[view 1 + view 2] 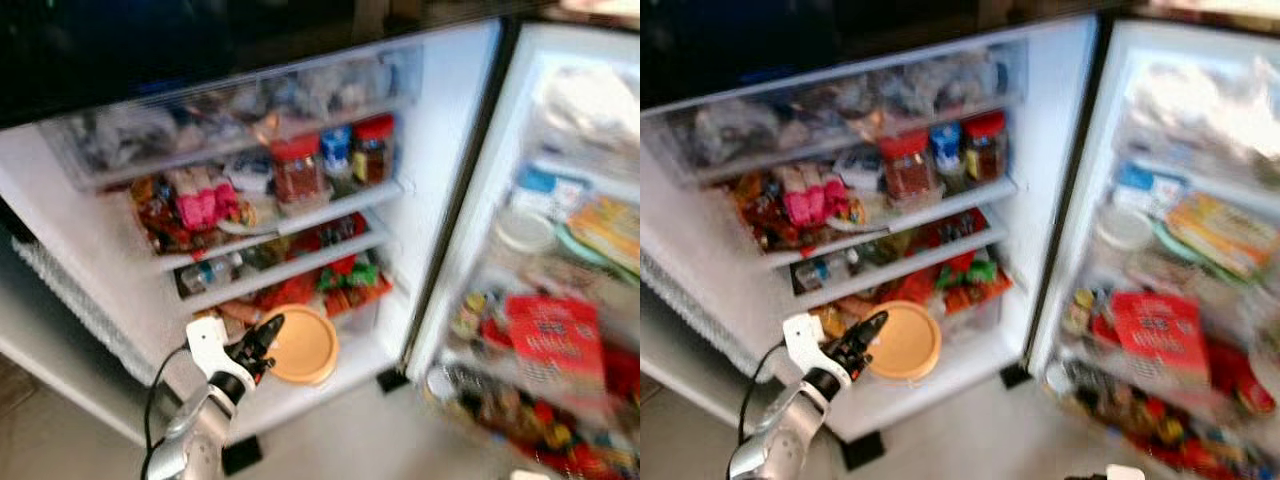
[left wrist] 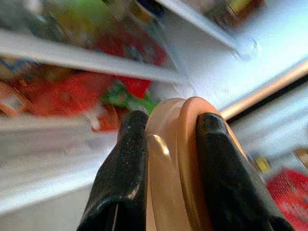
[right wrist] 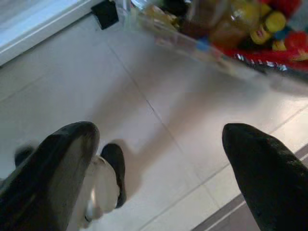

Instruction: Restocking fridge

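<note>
Plastic and probably light, the tan lidded container [image 1: 301, 345] looks stiff, smooth and a little slippery; its rim, where lid meets tub, is the sensible place to grip. It hangs at the fridge's bottom shelf [image 1: 330, 385], though blur hides whether it rests there. The left gripper [image 2: 166, 159] pinches that rim edge-on, arm reaching up from below. The right gripper [image 3: 159, 168] hangs idle over the floor [image 3: 168, 96], fingers spread wide.
</note>
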`<state>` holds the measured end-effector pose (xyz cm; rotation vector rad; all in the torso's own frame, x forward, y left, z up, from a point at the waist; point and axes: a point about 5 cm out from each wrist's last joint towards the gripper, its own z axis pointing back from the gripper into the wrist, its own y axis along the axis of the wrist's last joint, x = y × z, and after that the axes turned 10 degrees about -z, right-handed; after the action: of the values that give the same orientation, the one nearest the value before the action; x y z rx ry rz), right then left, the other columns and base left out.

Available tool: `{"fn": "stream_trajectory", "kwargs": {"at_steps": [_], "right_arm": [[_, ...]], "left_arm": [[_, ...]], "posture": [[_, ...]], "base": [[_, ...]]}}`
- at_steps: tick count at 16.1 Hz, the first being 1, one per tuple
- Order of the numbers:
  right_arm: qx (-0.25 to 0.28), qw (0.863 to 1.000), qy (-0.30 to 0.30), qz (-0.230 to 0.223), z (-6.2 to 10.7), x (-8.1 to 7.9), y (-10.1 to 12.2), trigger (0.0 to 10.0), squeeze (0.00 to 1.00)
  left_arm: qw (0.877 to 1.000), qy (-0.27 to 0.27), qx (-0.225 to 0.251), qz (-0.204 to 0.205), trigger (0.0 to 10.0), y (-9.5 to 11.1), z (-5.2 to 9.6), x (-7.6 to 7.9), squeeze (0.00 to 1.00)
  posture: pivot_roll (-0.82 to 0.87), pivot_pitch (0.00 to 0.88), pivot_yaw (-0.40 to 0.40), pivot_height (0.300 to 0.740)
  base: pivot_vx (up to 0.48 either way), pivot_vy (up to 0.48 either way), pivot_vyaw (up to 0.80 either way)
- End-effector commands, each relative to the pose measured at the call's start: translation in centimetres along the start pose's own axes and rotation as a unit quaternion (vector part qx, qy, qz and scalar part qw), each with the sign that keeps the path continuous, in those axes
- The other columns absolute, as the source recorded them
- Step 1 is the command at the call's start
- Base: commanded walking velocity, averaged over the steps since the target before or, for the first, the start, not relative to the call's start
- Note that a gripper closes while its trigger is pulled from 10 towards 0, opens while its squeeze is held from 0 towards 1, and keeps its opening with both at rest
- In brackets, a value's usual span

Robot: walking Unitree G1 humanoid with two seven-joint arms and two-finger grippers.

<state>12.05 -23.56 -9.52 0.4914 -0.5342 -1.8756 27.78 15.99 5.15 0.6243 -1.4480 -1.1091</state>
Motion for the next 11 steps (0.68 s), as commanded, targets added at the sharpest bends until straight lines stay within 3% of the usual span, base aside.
{"fn": "stream_trajectory", "kwargs": {"at_steps": [1, 5, 11], "right_arm": [[-0.012, 1.000, 0.007, -0.003, 0.12, -0.53, -0.88, 10.0, 0.00], [-0.012, 1.000, 0.011, -0.005, 0.14, -0.63, -0.94, 10.0, 0.00], [-0.010, 1.000, 0.017, 0.002, 0.07, -0.72, -0.73, 10.0, 0.00]], "left_arm": [[1.000, 0.019, 0.002, 0.002, 10.0, 0.27, 0.65, -0.98, 0.00], [1.000, 0.015, -0.003, 0.019, 10.0, -0.14, 0.50, -0.52, 0.00], [0.999, 0.043, 0.009, 0.033, 10.0, 0.14, 0.26, -1.35, 0.00]], "posture": [[-0.12, 0.049, 0.040, 0.740], [-0.12, 0.061, 0.036, 0.740], [-0.13, 0.079, 0.035, 0.740]], "base": [[0.349, 0.000, 0.00], [0.339, 0.000, 0.00], [0.000, 0.000, 0.00]]}}
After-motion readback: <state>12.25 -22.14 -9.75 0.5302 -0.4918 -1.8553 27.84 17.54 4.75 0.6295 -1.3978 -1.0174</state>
